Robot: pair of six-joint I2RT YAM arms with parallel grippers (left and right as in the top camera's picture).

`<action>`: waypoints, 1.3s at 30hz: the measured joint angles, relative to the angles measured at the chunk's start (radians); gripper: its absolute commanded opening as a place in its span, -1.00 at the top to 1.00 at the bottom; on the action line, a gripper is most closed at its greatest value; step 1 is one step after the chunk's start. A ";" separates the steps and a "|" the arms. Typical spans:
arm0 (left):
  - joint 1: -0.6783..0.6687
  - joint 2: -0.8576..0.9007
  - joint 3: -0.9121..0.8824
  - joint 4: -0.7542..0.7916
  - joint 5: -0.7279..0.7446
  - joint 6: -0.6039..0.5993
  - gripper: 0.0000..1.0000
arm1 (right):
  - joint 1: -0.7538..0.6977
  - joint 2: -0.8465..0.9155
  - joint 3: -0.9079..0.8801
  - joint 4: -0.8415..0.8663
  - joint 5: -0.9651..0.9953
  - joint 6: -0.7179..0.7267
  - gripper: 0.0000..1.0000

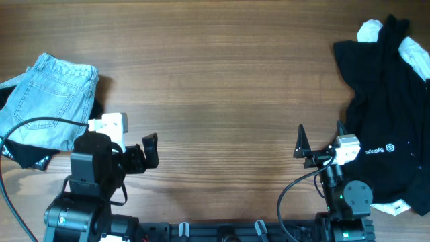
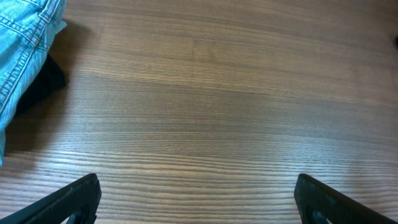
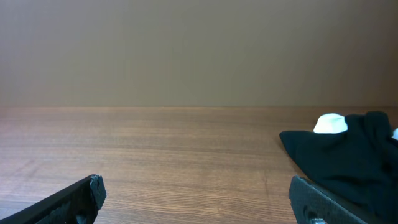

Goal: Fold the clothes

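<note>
Folded light blue jeans [image 1: 47,101] lie at the table's left edge on a dark garment [image 1: 27,153]; they also show in the left wrist view [image 2: 22,43]. A crumpled pile of black clothes [image 1: 390,114] with white pieces lies at the right; it also shows in the right wrist view [image 3: 348,155]. My left gripper [image 1: 149,151] [image 2: 196,202] is open and empty near the front edge, right of the jeans. My right gripper [image 1: 321,140] [image 3: 196,199] is open and empty just left of the black pile.
The wooden table [image 1: 215,81] runs between the two piles. A black cable [image 1: 40,124] lies over the jeans. Both arm bases stand at the front edge.
</note>
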 measured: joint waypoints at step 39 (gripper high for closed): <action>0.081 -0.446 -0.499 0.532 0.002 -0.004 -1.00 | 0.000 0.000 0.000 -0.001 0.000 -0.003 -0.99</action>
